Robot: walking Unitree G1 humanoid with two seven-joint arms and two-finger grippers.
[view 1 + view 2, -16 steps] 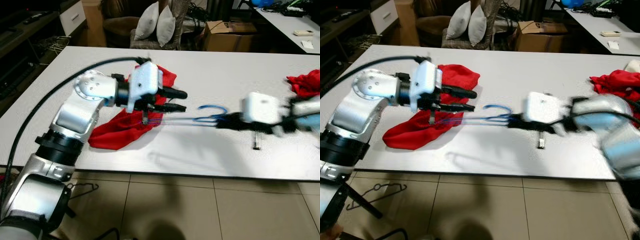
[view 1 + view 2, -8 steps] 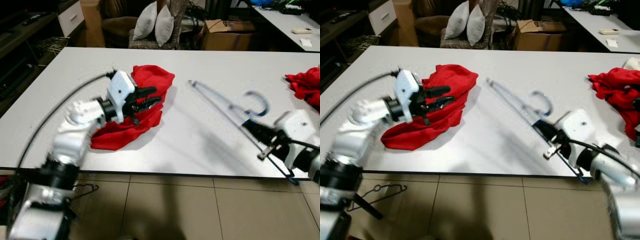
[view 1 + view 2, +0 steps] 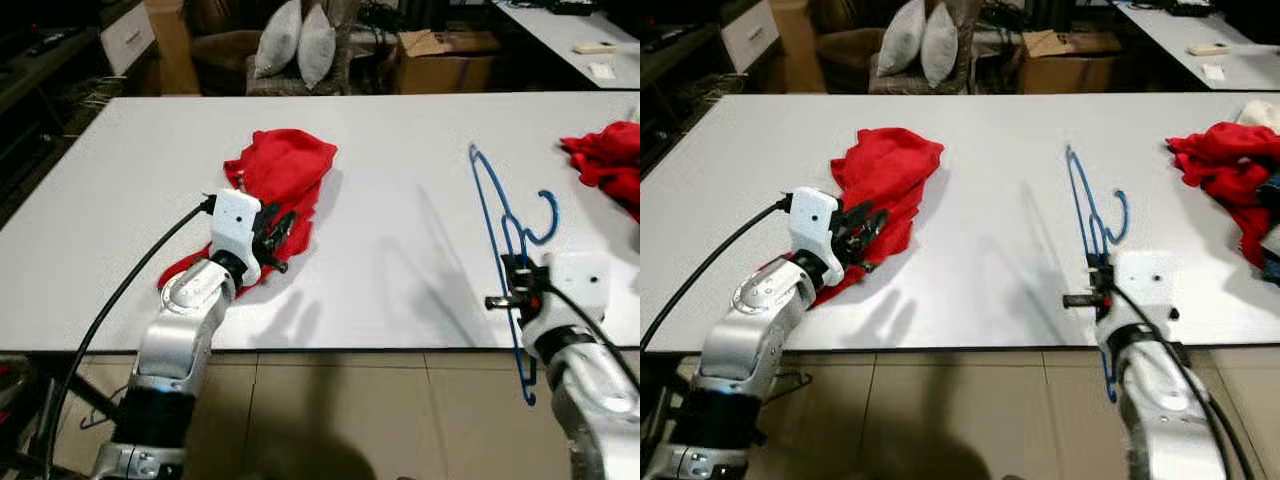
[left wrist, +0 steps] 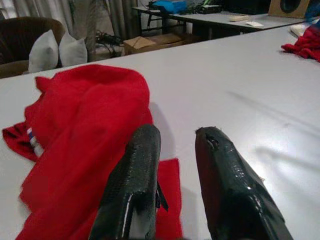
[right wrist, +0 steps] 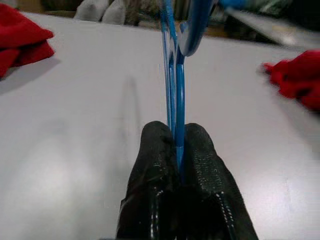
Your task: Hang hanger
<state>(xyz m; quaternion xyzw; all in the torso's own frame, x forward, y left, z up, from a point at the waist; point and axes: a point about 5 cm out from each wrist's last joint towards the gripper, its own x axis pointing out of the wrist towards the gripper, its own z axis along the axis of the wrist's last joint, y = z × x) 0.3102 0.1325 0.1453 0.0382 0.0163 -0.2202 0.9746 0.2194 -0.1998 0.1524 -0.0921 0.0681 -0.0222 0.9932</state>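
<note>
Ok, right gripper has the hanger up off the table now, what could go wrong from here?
The right gripper pinches only the thin blue wire of the hanger, so it could twist or slip in the grip as the arm swings. The hanger's long end sticks out over the table and might catch its surface. The left gripper hovers open by the red cloth and could snag it if that arm moves.

Blue hanger (image 3: 500,215), red cloth (image 3: 275,180), white table (image 3: 400,200).

On the table (image 3: 400,250): cloth (image 3: 280,180) left — hanger (image 3: 498,220) held above it, right — another cloth (image 3: 610,165) far right.
</note>
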